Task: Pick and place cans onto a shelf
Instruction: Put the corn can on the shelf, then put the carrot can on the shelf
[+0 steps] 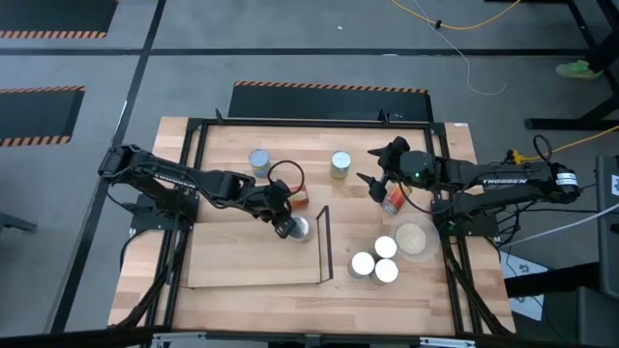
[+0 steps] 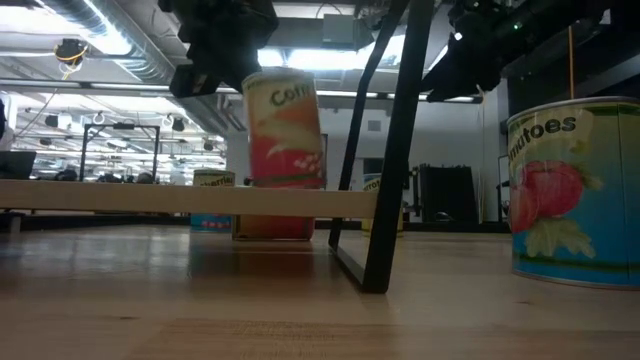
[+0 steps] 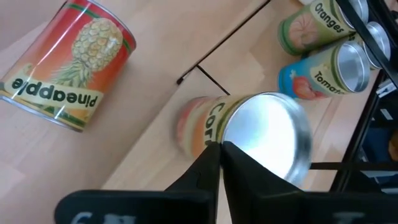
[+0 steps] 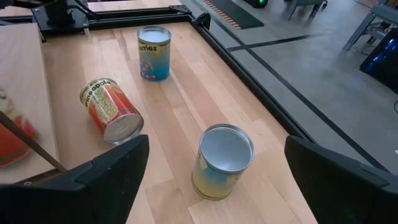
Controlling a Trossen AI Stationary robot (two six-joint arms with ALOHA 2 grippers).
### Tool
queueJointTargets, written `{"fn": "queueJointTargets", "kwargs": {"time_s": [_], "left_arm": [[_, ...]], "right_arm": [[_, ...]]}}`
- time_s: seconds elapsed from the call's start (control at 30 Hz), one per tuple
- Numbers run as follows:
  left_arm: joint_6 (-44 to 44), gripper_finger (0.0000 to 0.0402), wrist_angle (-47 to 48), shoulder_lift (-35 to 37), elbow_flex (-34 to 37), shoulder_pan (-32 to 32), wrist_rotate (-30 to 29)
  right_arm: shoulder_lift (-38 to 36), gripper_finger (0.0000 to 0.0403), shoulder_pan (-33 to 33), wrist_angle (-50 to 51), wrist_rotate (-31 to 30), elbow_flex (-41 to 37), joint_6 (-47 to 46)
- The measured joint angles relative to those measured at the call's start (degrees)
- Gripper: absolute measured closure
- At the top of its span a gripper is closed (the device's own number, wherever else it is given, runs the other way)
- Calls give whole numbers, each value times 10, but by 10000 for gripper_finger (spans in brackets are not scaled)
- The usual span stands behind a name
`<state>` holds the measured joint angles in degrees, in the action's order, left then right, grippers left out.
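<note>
My left gripper (image 1: 285,225) is over the shelf's pale board (image 1: 237,259), near its black upright frame (image 1: 324,242), shut on a red-and-yellow corn can (image 1: 299,228). In the low view the can (image 2: 285,125) stands nearly upright, its bottom at the board's top face (image 2: 120,199). My right gripper (image 1: 373,171) is open and empty at the far right; its fingers stand wide apart, short of an upright can (image 4: 224,158). A pineapple can (image 1: 301,200) lies on its side beside the shelf. My left gripper pinches the corn can's top rim (image 3: 219,133) between its two fingers, at the edge of the silvery lid (image 3: 267,137). The fingers come from the table's left, slanting down. The can is slightly tilted; whether it rests on the board or hangs just above it, I cannot tell.
An upright can (image 1: 259,161) and another (image 1: 340,164) stand at the far side. A red can (image 1: 392,201) sits under my right arm. A beige dish (image 1: 414,239) and three cans (image 1: 375,263) stand right of the shelf frame. A tomatoes can (image 2: 570,190) is close to the low camera.
</note>
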<state>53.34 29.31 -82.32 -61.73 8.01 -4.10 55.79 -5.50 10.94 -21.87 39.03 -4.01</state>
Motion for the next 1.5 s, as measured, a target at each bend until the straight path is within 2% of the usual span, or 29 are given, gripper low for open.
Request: {"fn": "queueJointTargets", "kwargs": {"time_s": [0.6, 0.73, 0.87, 1.03, 1.17, 1.3, 1.37, 1.5], "left_arm": [[-4, 347, 0, 0, 0, -2, -10], [-34, 349, -1, 9, 0, -12, -9], [-73, 352, -4, 23, 0, -25, -11], [-116, 347, -14, 34, 0, -45, -13], [-148, 349, -20, 34, 0, -58, -13], [-165, 352, -18, 32, 0, -66, -13], [-166, 350, -19, 32, 0, -67, -13], [-166, 347, -18, 32, 0, -66, -14]], "right_arm": [[0, 24, 0, 0, 0, 0, 0], [0, 24, 0, -6, -6, -1, -5], [-1, 24, -1, -49, -50, -1, -32], [-1, 24, -44, -103, -54, -1, -35], [-1, 24, -104, -101, -30, -1, -74], [20, 24, -164, -98, 52, -1, -112], [40, 24, -183, -99, 86, -1, -125], [93, 24, -200, -98, 107, -1, -139]]}}
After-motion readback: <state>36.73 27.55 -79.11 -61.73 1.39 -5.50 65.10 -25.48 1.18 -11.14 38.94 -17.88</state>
